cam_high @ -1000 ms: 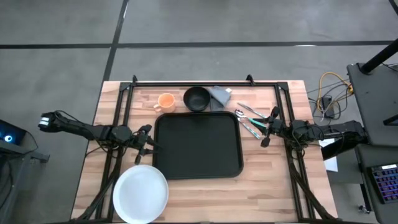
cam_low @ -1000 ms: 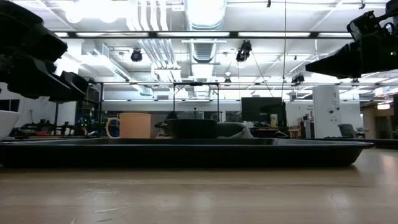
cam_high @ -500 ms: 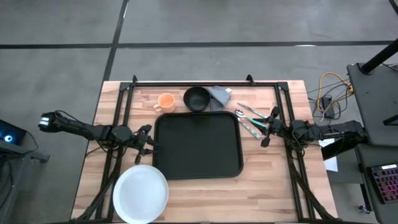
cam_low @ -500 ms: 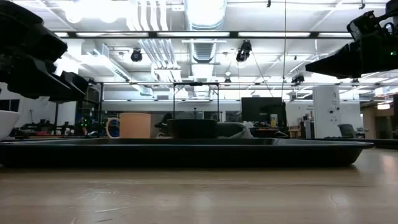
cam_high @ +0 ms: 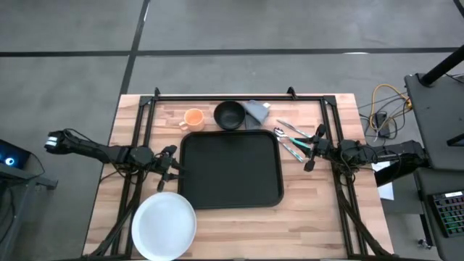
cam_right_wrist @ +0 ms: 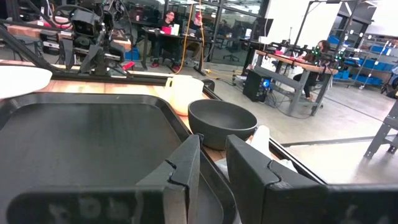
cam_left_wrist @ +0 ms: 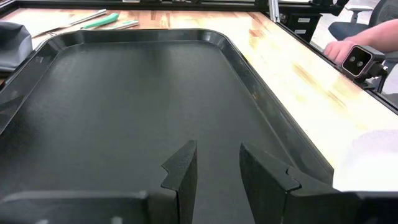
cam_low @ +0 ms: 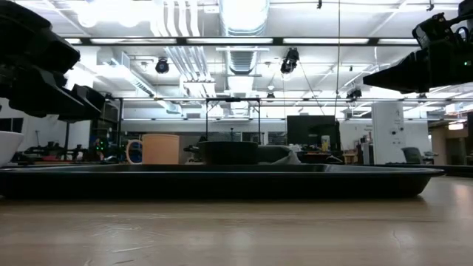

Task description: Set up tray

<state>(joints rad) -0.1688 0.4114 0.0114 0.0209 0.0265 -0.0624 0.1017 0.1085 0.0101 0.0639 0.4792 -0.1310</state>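
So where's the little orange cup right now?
In the high view the orange cup stands near the table's far edge, left of the black bowl and just beyond the far left corner of the tray.

tray (cam_high: 230, 170): looks to me like black plastic, smooth, dull sheen.
table (cam_high: 304, 217): I see pale wood planks, visible grain, light gloss.
plate (cam_high: 164, 226): smooth white, I'd say ceramic or plastic.
bowl (cam_high: 230, 114): black, matt, smooth.
cup (cam_high: 193, 119): orange, matt.
cloth (cam_high: 256, 110): grey fabric, soft folds.
frame rails (cam_high: 217, 97): I read these as black metal.
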